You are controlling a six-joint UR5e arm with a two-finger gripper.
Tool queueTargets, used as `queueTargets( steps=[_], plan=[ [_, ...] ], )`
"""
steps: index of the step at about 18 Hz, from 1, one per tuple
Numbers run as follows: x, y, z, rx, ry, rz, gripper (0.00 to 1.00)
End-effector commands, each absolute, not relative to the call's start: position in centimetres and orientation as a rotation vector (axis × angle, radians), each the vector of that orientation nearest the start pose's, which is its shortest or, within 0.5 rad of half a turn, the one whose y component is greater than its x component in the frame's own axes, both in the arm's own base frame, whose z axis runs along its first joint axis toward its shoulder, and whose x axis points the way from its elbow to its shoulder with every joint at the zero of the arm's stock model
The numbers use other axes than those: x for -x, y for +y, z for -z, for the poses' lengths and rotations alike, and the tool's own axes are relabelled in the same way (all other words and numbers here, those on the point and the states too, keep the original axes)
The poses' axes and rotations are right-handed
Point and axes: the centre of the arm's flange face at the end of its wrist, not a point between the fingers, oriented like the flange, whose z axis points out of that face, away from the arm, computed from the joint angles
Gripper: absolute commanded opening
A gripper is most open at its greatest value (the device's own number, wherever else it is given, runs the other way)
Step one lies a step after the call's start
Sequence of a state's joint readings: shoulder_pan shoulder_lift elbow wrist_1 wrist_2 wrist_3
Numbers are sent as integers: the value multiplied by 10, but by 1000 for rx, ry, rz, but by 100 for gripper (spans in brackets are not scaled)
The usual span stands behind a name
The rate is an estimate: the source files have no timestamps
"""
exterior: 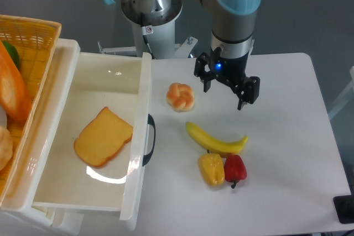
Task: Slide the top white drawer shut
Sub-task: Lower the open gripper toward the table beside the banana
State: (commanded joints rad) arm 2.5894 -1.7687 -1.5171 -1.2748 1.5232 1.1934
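At left of the white counter [287,153], pulled far out of its cabinet: the top white drawer [94,136], black arched handle [149,140] facing right, one slice of toast [103,137] lying flat inside. Beyond its left edge, an orange woven basket [33,37]; to its right, a knotted bread roll [180,96], then a banana [215,139] touching a yellow pepper [212,169] and a red pepper [235,168]. Above the banana and beside the roll, well apart from the handle, the gripper [225,88], jaws spread, pinching nothing.
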Motion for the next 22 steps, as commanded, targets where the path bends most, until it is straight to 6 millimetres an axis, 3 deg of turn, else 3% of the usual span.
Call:
queueTargets(
  steps=[6, 10, 14, 17, 22],
  plan=[
    [429, 430, -433, 3009, 260, -189, 100],
    [429, 431, -421, 3022, 165, -156, 100],
    [431, 437, -403, 3043, 163, -117, 100],
    [435, 444, -386, 3055, 60, -80, 100],
    [444, 449, -372, 3062, 22, -68, 100]
  ],
)
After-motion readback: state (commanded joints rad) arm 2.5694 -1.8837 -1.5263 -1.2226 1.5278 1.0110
